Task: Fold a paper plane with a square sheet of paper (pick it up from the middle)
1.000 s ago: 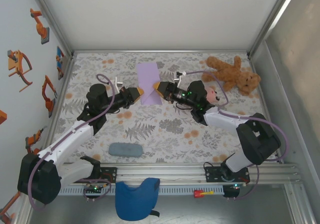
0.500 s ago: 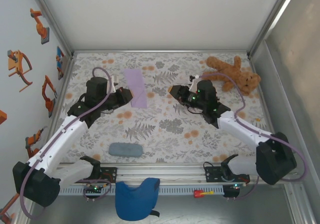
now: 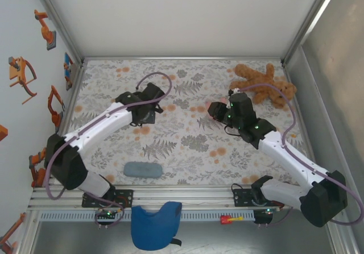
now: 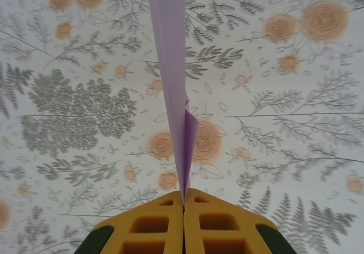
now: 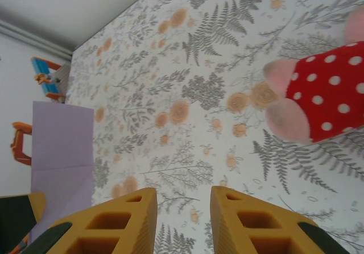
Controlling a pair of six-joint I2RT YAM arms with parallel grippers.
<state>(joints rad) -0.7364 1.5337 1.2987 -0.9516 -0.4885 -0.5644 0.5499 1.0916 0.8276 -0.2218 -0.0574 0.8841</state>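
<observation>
The left gripper is squeezing its two yellow fingers tight together. It is pinching the pale purple sheet of paper by one end. In the left wrist view the paper is standing on its thin edge and sticking straight out from the fingertips. It is looking like a long, skinny strip. In the right wrist view its flat side is showing, and a fold line is running across it. The paper is hanging over the left part of the white table cover with grey leaves and orange flowers.

The right gripper is holding its yellow fingers apart. Nothing is sitting between them. It is pointing down at the flowery cover, well apart from the paper. A soft red toy with white dots and pink parts is lying near it.

A fluffy brown teddy bear is lying at the far right corner of the table. A grey-blue oblong pad is lying near the front edge.
</observation>
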